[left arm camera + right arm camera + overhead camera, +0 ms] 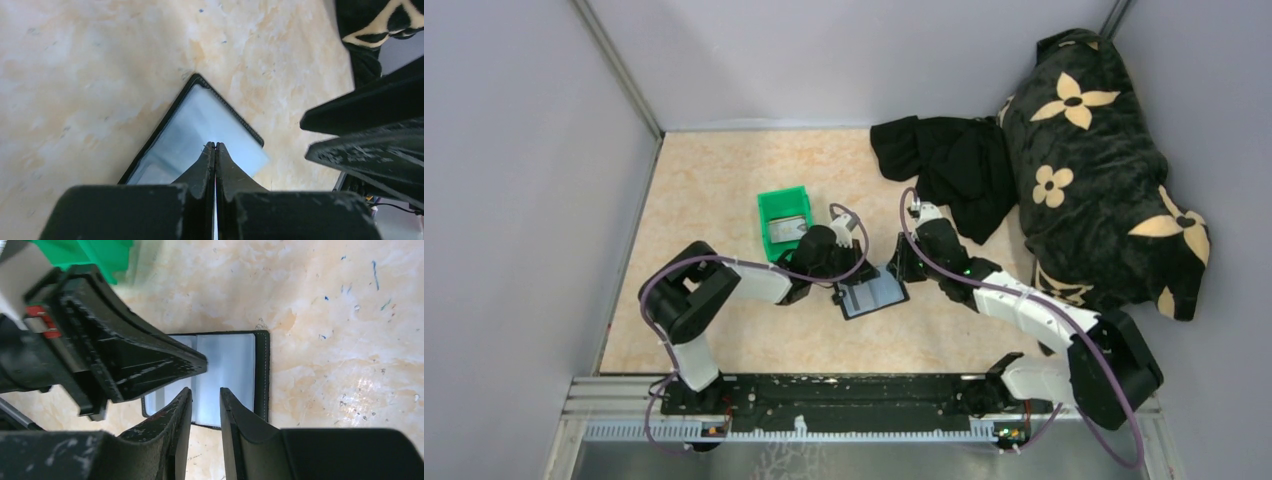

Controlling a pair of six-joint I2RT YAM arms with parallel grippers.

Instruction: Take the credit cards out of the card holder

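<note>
Green bin on beige table; black cloth against flowered black cushion, far right.

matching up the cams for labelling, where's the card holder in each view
top external: the card holder lies open mid-picture, lower right of the green bin.
left wrist: mid-picture, seen corner-on, just beyond the shut left gripper.
right wrist: mid-picture, open flat, just above the right gripper.
shared landmark: the left gripper's tip over the holder's glossy inner face.
</note>
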